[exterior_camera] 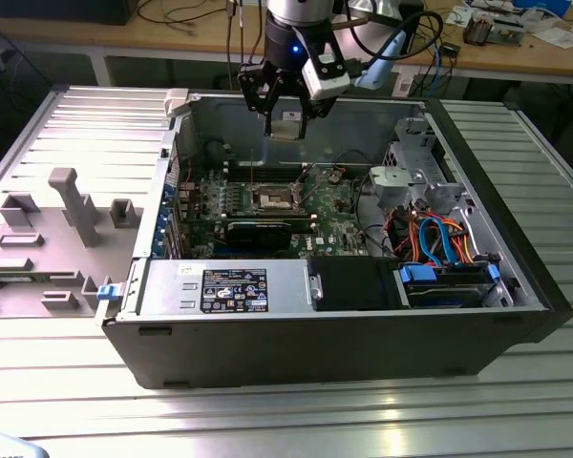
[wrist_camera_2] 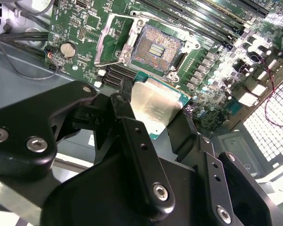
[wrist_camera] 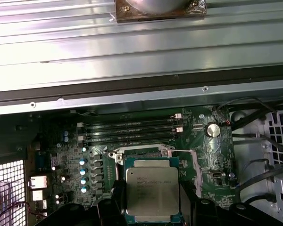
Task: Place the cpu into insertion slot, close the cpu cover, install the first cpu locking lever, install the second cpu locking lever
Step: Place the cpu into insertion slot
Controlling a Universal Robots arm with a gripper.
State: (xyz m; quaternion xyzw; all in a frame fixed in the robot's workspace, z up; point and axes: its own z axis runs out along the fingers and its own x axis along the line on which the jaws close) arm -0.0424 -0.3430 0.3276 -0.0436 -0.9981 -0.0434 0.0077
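Ribbed metal table (exterior_camera: pixel 267 420) first, cluttered wooden bench (exterior_camera: pixel 124 36) behind it, and the opened computer case (exterior_camera: pixel 315 348) lying on top. We've got the cpu (wrist_camera_2: pixel 155 101) (wrist_camera: pixel 152 190), fine print on its metal top, pinched by its edges. The gripper (exterior_camera: pixel 286 114) (wrist_camera_2: pixel 153 117) is clamped on it, high over the green motherboard (exterior_camera: pixel 339 202). Below and well apart, the insertion slot (wrist_camera_2: pixel 156 49) (exterior_camera: pixel 272 198) lies bare, with the cpu cover (wrist_camera_2: pixel 105 40) swung up at one edge. We also spot a printed sticker (exterior_camera: pixel 234 289) on the power supply box.
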